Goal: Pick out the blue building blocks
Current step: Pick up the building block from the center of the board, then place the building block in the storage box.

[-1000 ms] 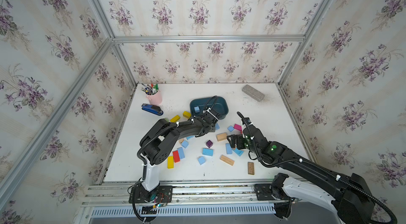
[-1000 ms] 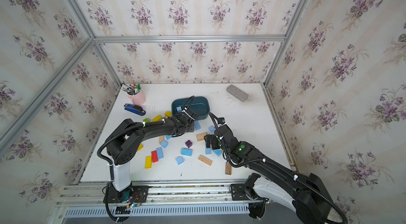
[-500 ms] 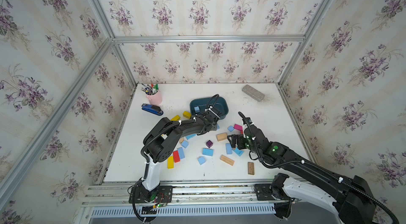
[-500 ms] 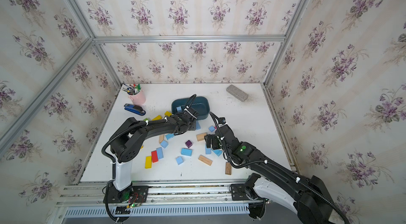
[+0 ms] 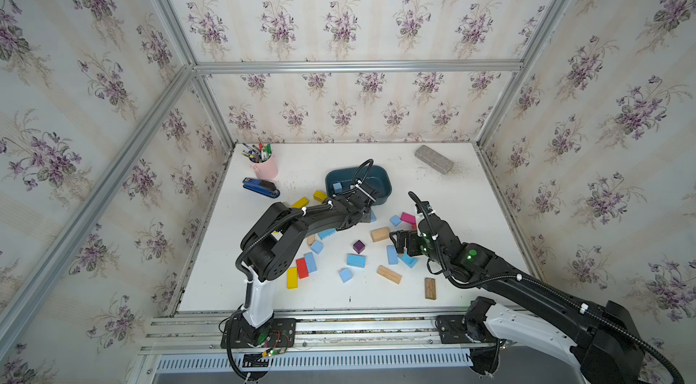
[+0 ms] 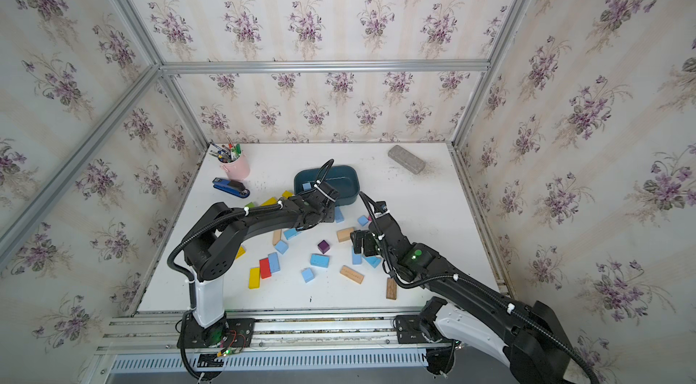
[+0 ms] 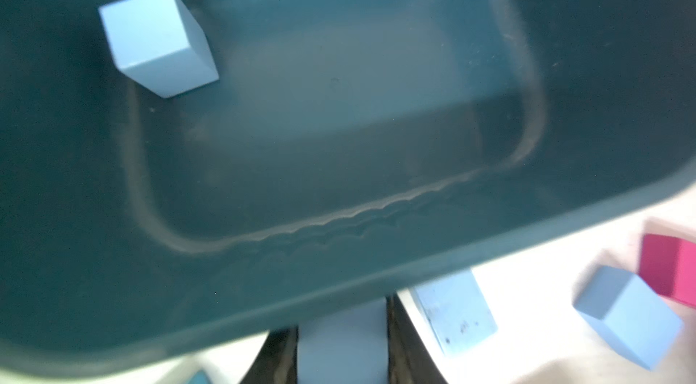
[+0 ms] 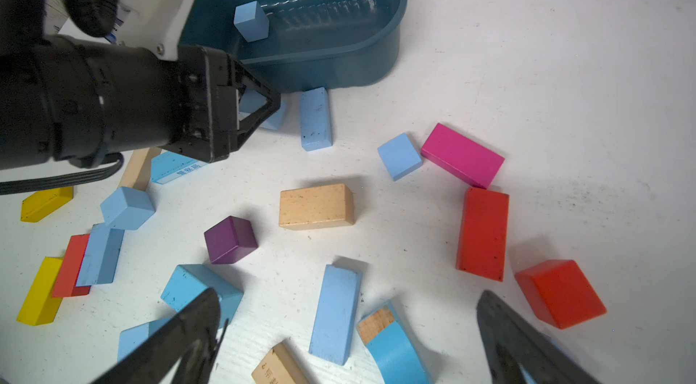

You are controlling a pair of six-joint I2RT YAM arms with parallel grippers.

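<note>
The held block (image 7: 342, 348), pale blue, is clamped in the left gripper (image 8: 265, 107), whose jaws are clenched on it just outside the near wall of the bin (image 5: 378, 184). Inside the bin, one blue cube (image 8: 251, 20) lies against an end wall.

The other blocks of that colour lie loose on the table (image 5: 452, 212):
- a short brick (image 8: 315, 118) just beside the left gripper, one end at the bin wall;
- a small cube (image 8: 399, 155) just beside the pink brick (image 8: 462, 155);
- a second cube (image 8: 127, 208) near a flat blue brick (image 8: 99, 256), which lies against a red brick (image 8: 71, 265), itself beside a yellow brick (image 8: 39, 291);
- a brighter blue block (image 8: 196, 286);
- a long brick (image 8: 335, 314);
- a notched arch (image 8: 395, 352) just beside the long brick.

The right gripper (image 8: 348, 299) hovers released. Its jaws are spread wide to either side of the long brick and the notched arch, and it grasps nothing.

Between the two grippers lie a purple cube (image 8: 230, 239) and a wood brick (image 8: 315, 207). The larger red blocks (image 8: 483, 233) lie near the pink brick.

Toward the far left of the table stand a pen cup (image 5: 266, 171) and a stapler (image 5: 260, 187). A grey block (image 5: 434, 159) lies near the far right corner, well apart from the rest.
</note>
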